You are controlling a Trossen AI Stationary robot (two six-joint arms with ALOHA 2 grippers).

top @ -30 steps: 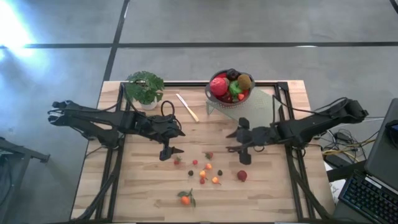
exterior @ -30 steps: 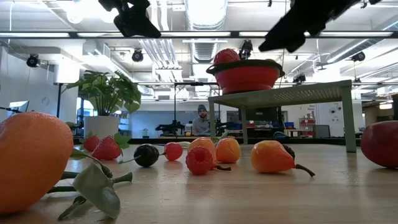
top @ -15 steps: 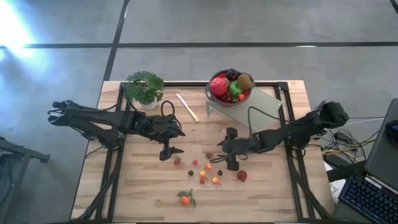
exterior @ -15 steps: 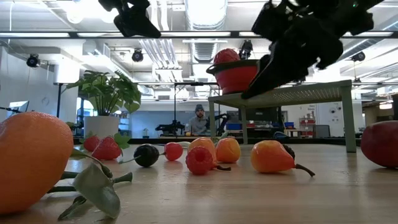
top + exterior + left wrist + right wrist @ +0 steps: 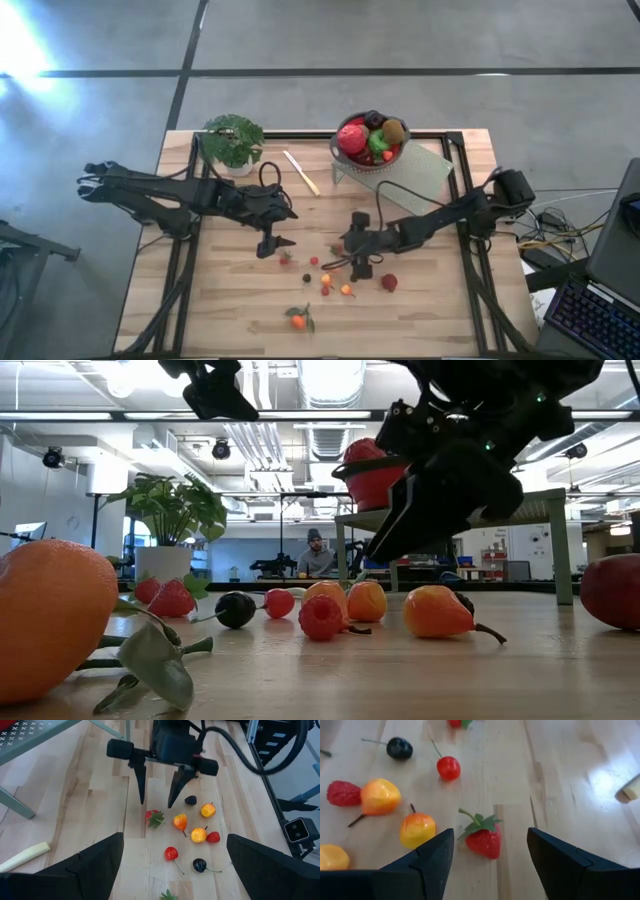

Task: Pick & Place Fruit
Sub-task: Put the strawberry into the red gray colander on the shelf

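— near the middle of the tabletop, what lies under the right gripper (image 5: 357,262)?
— a strawberry (image 5: 484,840) with green leaves, flat on the wood. the right gripper hangs just above it, jaws spread open, one finger (image 5: 429,862) to each side, neither touching it.
— and the rest of the fruit?
— small pieces are scattered close by: a red cherry (image 5: 448,768), a dark cherry (image 5: 399,748), three little orange fruits (image 5: 417,830) and a raspberry (image 5: 342,793). a red apple (image 5: 389,283) sits a bit toward the right edge, and a leafy tangerine (image 5: 298,321) lies alone toward the front edge. a second strawberry (image 5: 285,257) lies toward the left arm's side of the cluster.
— anything already gathered?
— a bowl (image 5: 372,160) on a small rack (image 5: 425,165) at the back edge holds a big red piece, a green one and a brown one.
— where is the left gripper (image 5: 270,246)?
— left of the cluster, above the wood, jaws wide open and empty.
— anything else on the tabletop?
— a potted plant (image 5: 233,140) at the back left, a pale knife (image 5: 301,172) beside it.
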